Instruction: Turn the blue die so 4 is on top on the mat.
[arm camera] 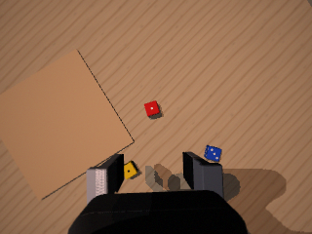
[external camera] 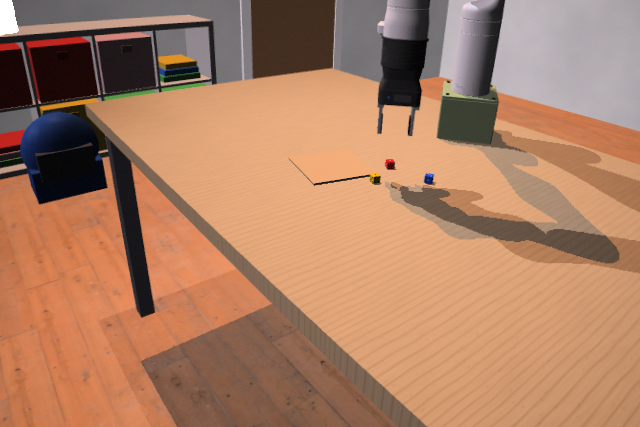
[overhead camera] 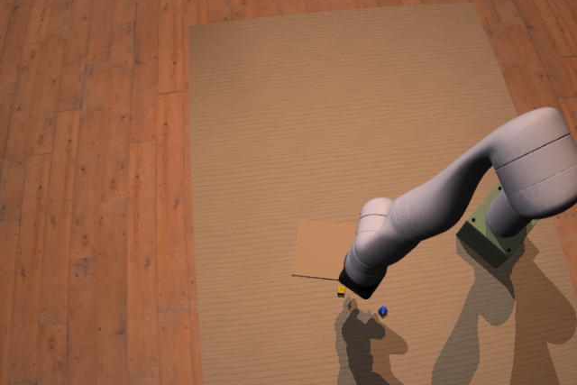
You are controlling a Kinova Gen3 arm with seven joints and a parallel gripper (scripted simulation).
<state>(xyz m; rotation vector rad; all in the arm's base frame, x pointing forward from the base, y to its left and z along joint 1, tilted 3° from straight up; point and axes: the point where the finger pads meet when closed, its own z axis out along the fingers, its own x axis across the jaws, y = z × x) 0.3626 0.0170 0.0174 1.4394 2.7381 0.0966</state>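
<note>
Table (external camera: pixel 465 308) bearing the mat (external camera: pixel 330 165); above, the gripper (external camera: pixel 395 127), fingers spread wide and empty. Blue die (external camera: pixel 428 177) lies off the mat, on the table, beside red die (external camera: pixel 390 163) and yellow die (external camera: pixel 375 178).

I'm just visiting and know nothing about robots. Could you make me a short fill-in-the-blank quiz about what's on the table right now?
1. The number of dice lying on the mat is ____.
2. The gripper hangs above the table with its fingers ____ and nothing between them.
3. The die closest to the mat's corner is the ____ one.
4. In the wrist view, the red die shows ____ pip on top.

Missing words: zero; open; yellow; one
</note>
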